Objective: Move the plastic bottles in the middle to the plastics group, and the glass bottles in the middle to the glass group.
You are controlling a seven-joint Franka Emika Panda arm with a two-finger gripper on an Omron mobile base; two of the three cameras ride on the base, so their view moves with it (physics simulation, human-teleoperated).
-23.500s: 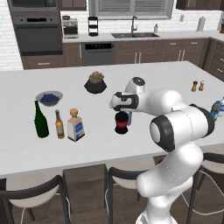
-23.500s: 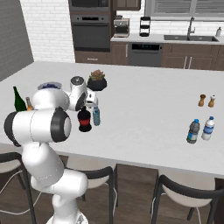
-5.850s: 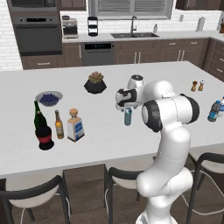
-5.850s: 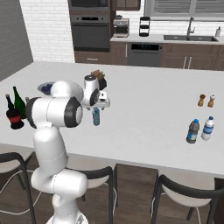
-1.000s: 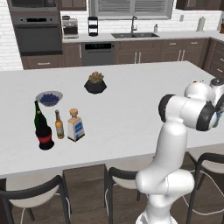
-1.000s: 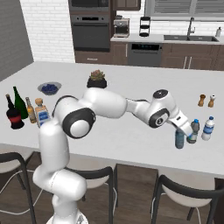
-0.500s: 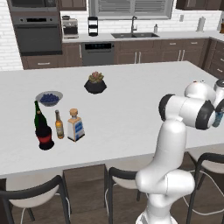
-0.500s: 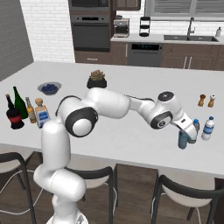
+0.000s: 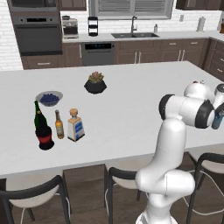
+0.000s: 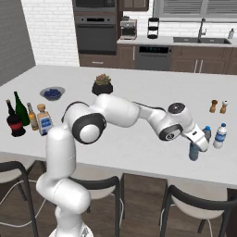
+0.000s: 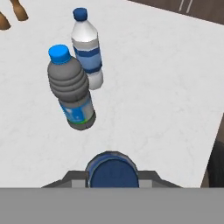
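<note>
While the claw [image 10: 196,144] is squeezed shut on the little water bottle [image 10: 194,151], that bottle stands on the white worktop [image 10: 139,134] near its right end, close to the front edge. Seen from the hand cam, its blue cap [image 11: 110,169] sits btwn the 2 claw tips. Just past it stand 2 more small bottles, a grey one [image 11: 71,89] w/ a blue cap & a whiter one [image 11: 88,49] behind it. Far off at the left end are the dark red-label bottle [image 9: 44,138], green bottle [image 9: 38,115], amber bottle [image 9: 58,125] & square bottle [image 9: 75,125], all close together. Farther back sit a blue bowl [image 9: 49,98] & a plant pot [image 9: 95,83].
</note>
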